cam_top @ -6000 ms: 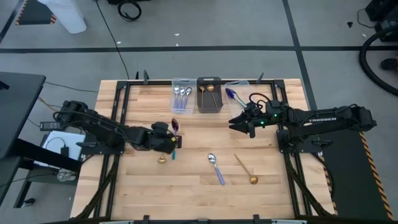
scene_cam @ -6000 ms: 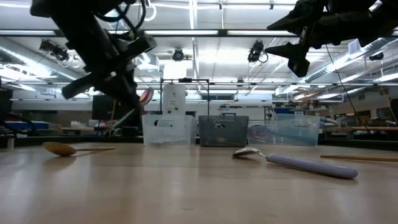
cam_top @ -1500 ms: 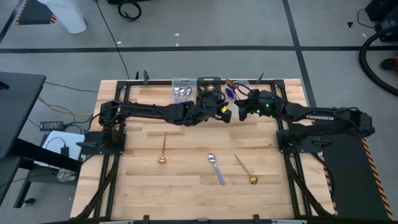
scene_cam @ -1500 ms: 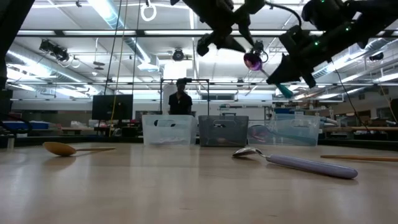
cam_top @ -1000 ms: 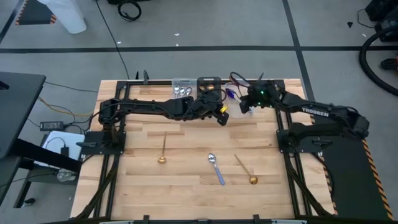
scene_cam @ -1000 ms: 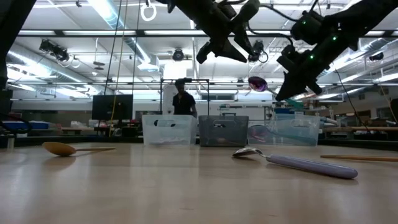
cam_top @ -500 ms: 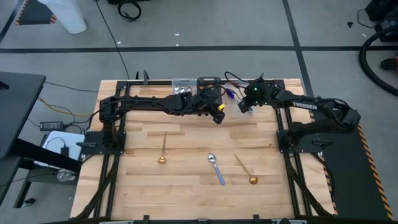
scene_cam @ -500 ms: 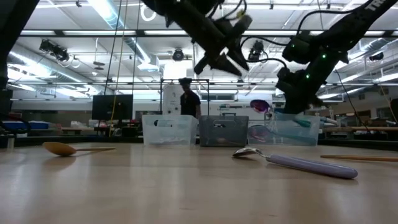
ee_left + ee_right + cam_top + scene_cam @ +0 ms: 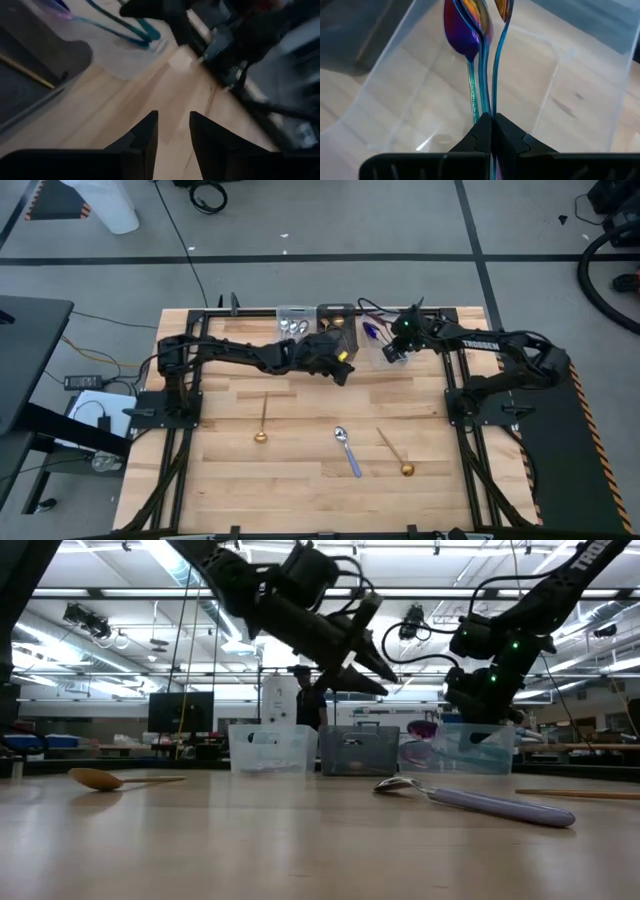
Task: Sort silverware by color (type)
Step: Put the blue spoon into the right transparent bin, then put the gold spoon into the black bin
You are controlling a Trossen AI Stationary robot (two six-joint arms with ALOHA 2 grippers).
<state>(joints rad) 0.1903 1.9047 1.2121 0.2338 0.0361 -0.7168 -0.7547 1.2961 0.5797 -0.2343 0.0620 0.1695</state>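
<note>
Over the clear bin point(image 9: 580, 95) at the table's far edge, the right gripper point(image 9: 491, 131) pinches a rainbow spoon point(image 9: 465, 35) by its thin handle, bowl hanging inside. Light, stiff and likely slippery, it is best gripped mid-handle. Near the dark bin point(image 9: 337, 320), the left gripper point(image 9: 172, 131) hangs empty, fingers apart.

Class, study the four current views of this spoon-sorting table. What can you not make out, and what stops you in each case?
- Right gripper, wrist view: shut on a rainbow spoon over the clear bin; the handle's end is hidden between the fingers.
- Spoon handles in the dark bin, high view: the left arm partly covers them.
- Silver spoons, high view: too small to show fine detail.
- Left wrist view: motion blur smears everything beyond the left gripper.
</note>
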